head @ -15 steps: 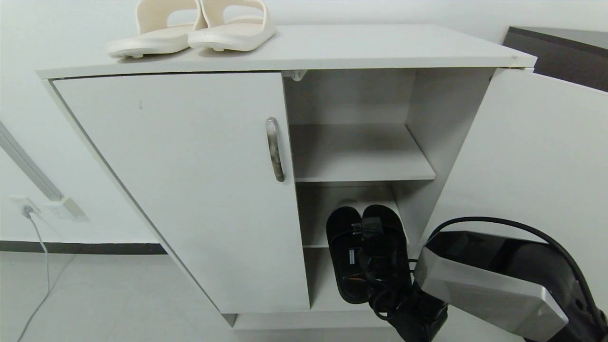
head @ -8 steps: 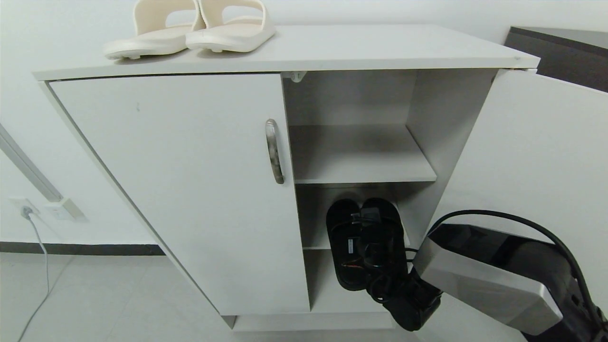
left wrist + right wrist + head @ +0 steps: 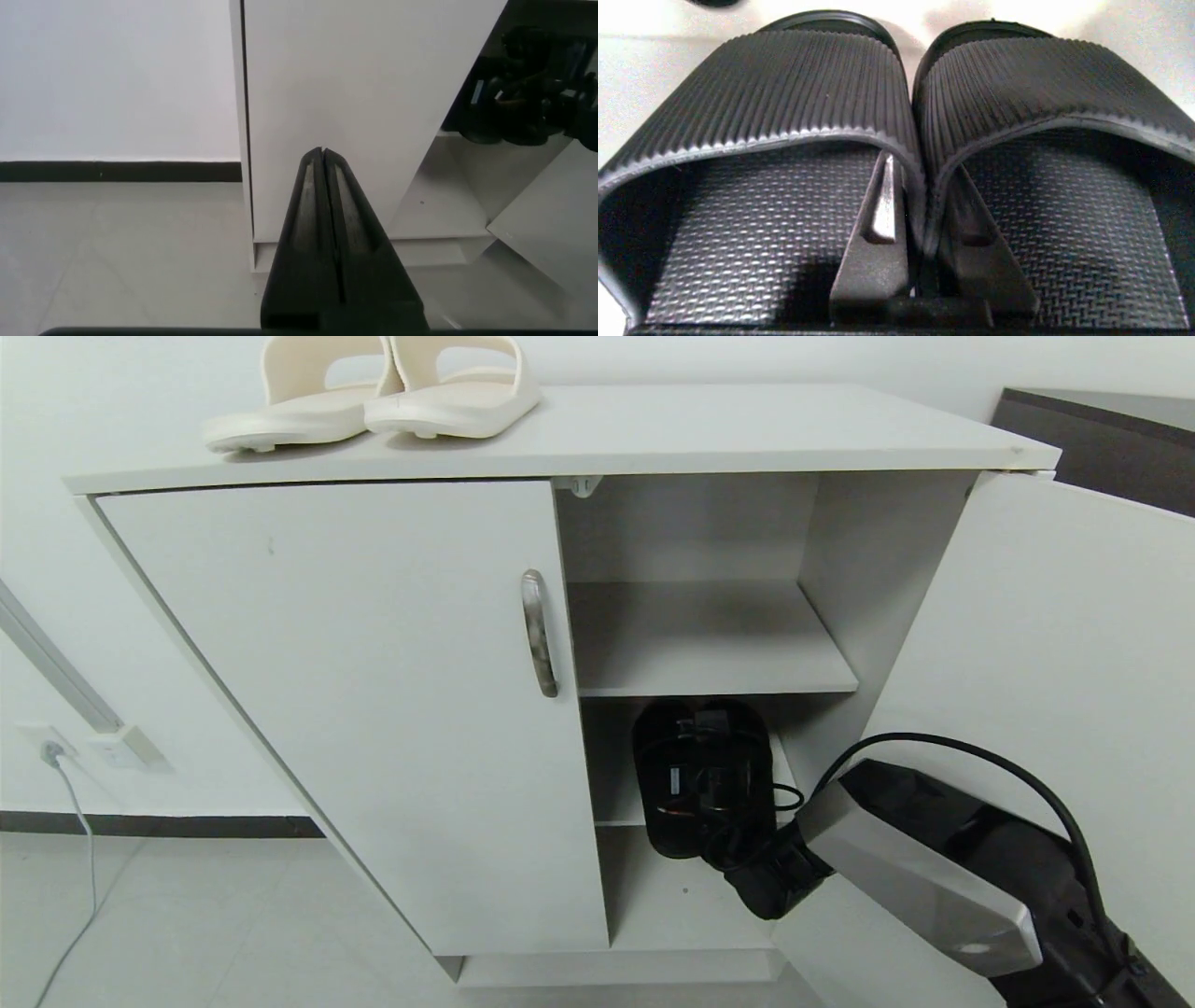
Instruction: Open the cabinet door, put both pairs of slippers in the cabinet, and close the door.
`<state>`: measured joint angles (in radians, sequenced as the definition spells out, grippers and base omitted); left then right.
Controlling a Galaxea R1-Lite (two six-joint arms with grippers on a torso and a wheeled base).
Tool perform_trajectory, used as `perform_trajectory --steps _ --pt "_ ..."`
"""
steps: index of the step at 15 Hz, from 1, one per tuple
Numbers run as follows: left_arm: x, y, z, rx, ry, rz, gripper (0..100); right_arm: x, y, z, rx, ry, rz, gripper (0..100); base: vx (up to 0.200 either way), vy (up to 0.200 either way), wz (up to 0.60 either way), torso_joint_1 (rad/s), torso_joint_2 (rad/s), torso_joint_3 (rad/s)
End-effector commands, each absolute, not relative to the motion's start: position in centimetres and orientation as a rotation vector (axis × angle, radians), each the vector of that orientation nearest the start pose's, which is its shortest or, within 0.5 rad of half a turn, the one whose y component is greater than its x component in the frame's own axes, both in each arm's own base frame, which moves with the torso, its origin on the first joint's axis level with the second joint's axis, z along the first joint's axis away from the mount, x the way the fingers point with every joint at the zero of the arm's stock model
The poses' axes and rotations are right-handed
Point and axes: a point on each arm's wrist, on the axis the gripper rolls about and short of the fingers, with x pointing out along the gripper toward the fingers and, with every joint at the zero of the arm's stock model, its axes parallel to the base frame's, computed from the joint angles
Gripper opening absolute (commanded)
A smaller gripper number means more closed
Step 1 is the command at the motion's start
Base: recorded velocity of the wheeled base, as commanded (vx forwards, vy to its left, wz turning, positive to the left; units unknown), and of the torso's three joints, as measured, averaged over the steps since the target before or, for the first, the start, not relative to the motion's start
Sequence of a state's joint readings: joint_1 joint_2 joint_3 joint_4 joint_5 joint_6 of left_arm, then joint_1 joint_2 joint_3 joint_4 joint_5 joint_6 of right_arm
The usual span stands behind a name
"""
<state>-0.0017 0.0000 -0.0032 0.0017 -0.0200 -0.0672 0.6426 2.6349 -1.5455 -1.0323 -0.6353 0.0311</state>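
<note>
Right end effector (image 3: 924, 238): clenched on the black slippers (image 3: 702, 775), with the adjoining inner edges of the pair pinched together.
Left end effector (image 3: 322, 163): clamped shut on nothing and held low, near the foot of the closed door (image 3: 355, 691).
Risk, drop: only the inner edges are gripped, so one slipper is judged liable to slide free if it is dragged against a panel.
Risk, snag: the toes are under the upper shelf (image 3: 700, 635) and the heels overhang the middle shelf (image 3: 611, 807). A catch on either edge is possible.
Risk, door: the open door (image 3: 1046, 644) stands just beside the right arm and could be knocked.
Cabinet (image 3: 747, 429): the upper shelf is bare and the middle compartment is partly entered by the black pair.
Cabinet top: the cream slippers (image 3: 373, 397) are resting here, not yet stowed.
</note>
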Motion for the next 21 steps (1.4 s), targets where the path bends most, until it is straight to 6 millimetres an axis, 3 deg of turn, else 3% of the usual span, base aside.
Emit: perform_trajectory --steps 1,7,21 --pt "-2.3 0.0 7.6 -0.067 0.001 -0.021 0 43.0 29.8 1.4 -0.001 0.043 -0.004 0 0.000 0.000 0.00 0.000 0.00 0.000" --pt "-2.3 0.0 7.6 -0.069 0.001 -0.021 0 45.5 29.9 3.0 0.014 0.027 -0.028 0 0.000 0.000 0.00 0.000 0.00 0.000" --pt "-2.3 0.0 7.6 -0.069 0.001 -0.021 0 46.2 29.5 1.2 -0.006 0.056 -0.042 0 0.000 0.000 0.00 0.000 0.00 0.000"
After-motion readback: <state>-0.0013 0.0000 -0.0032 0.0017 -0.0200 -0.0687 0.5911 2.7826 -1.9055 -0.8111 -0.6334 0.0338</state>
